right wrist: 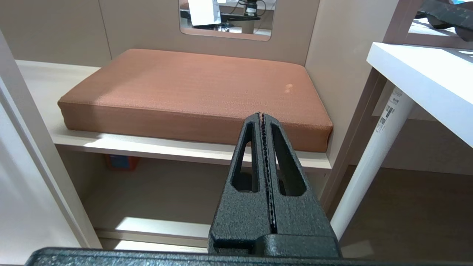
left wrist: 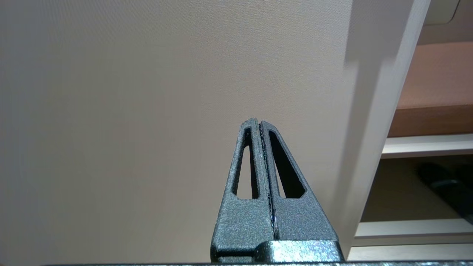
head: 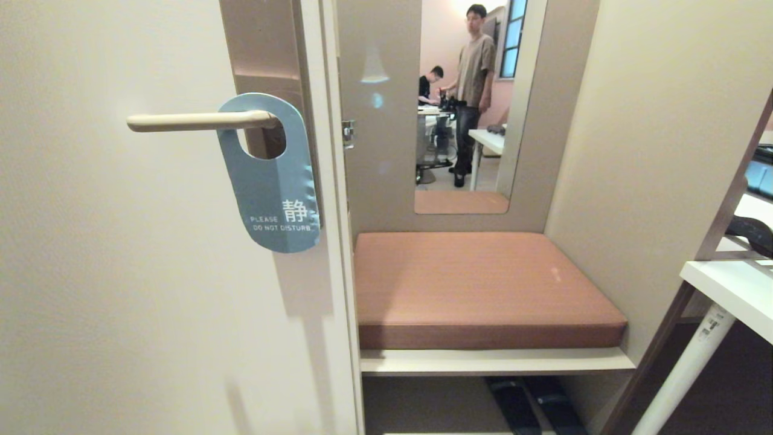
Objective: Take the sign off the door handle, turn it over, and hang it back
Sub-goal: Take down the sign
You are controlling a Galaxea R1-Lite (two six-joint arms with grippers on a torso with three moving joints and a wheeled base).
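The sign hangs by its oval hole on the cream door handle, slate-blue face outward, reading "PLEASE DO NOT DISTURB". The handle sticks out leftward from a brownish backplate on the cream door. Neither arm shows in the head view. My left gripper is shut and empty, facing the plain door surface. My right gripper is shut and empty too, pointing toward the brown bench cushion. Neither wrist view shows the sign or the handle.
Right of the door's edge is a niche with a cushioned bench, a mirror above it showing two people, and dark slippers below. A white table with a white leg stands at the right.
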